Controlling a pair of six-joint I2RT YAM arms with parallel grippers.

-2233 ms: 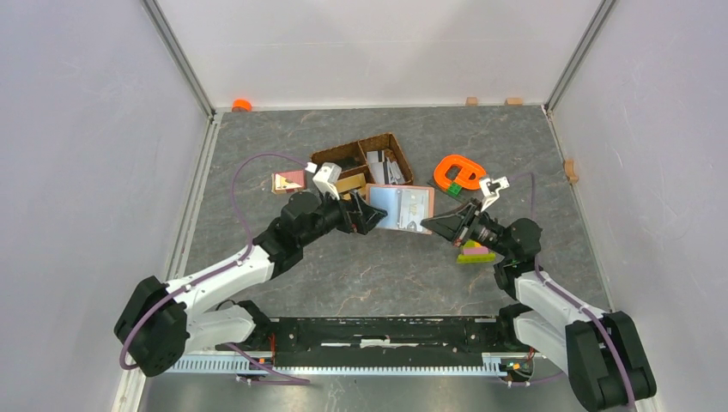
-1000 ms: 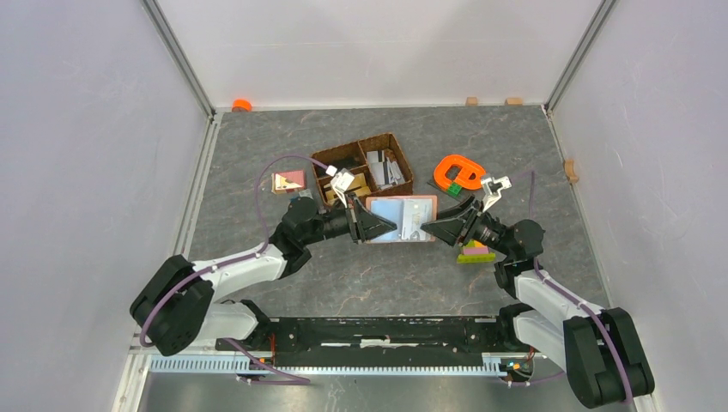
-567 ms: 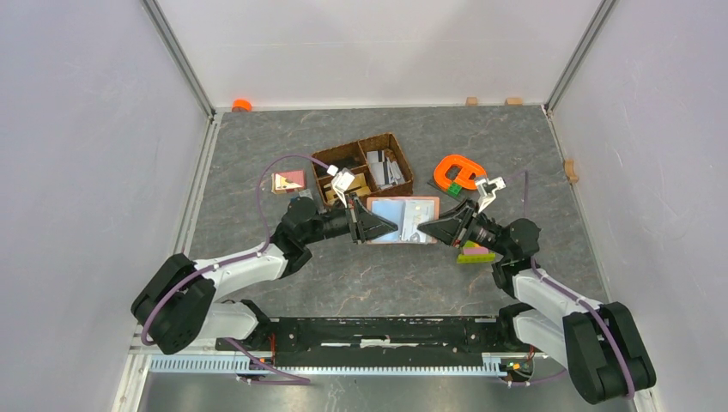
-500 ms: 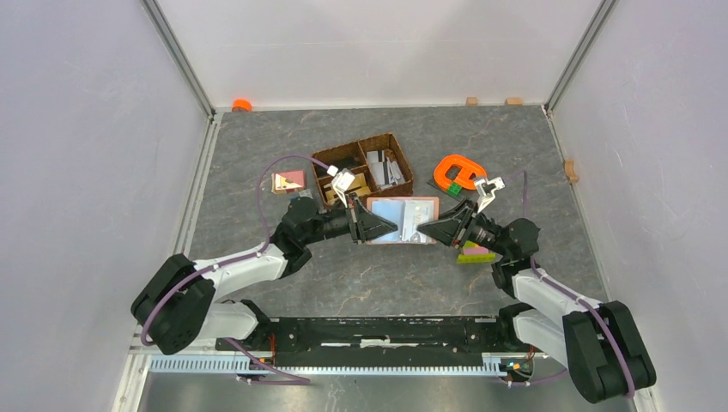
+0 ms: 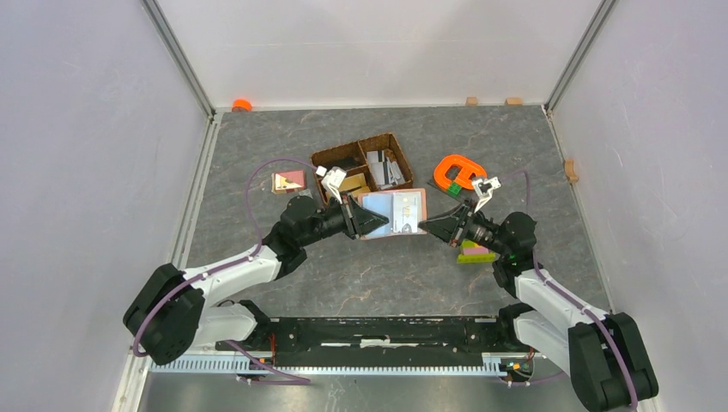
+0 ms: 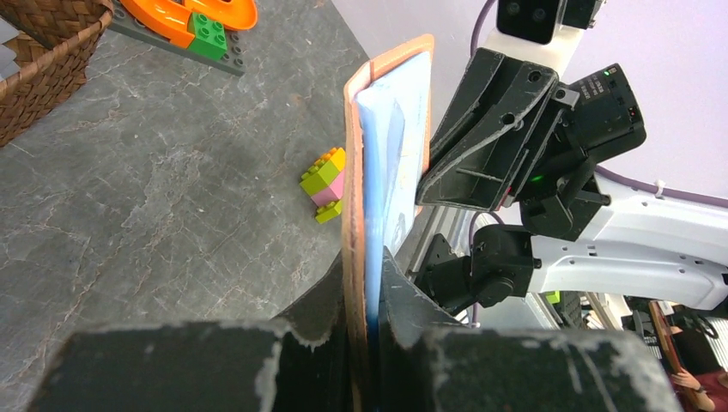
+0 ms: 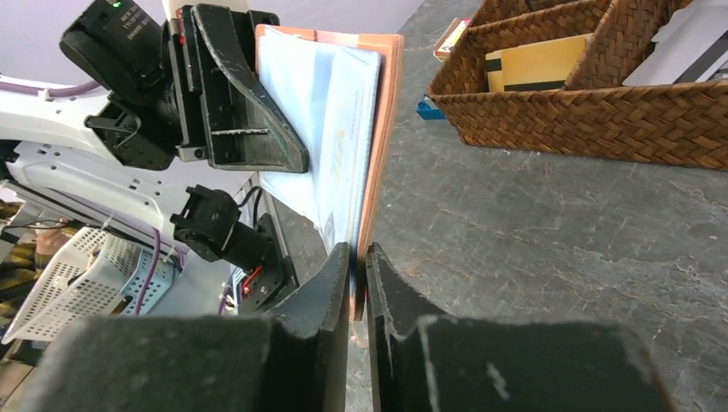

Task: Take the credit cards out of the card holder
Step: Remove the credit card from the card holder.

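Left gripper (image 5: 375, 224): fingers nearly together, clamped on the left edge of the card holder (image 5: 395, 212); in the left wrist view the leather edge and pale sleeves sit pinched between the pads (image 6: 399, 296)
Right gripper (image 5: 427, 225): fingers close together, pinching the opposite, right edge of the card holder; in the right wrist view the leather rim runs down between the two fingers
Card holder position: spread open between the two grippers, raised off the table (image 5: 343, 275), just in front of the woven basket (image 5: 339, 156)
Card holder orientation: long axis runs left to right from one gripper to the other; pale shiny inner sleeves face upward, reddish-brown leather faces the table
Credit cards (image 5: 384, 168): flat grey-white pieces lie in the basket's right compartment; a white printed card sits in the holder's right sleeve
Surface: grey marbled table carrying an orange piece (image 5: 458, 172), stacked toy bricks (image 5: 475, 251) and a pink-and-tan flat piece (image 5: 288, 181)
Room: plain white walls enclose the table
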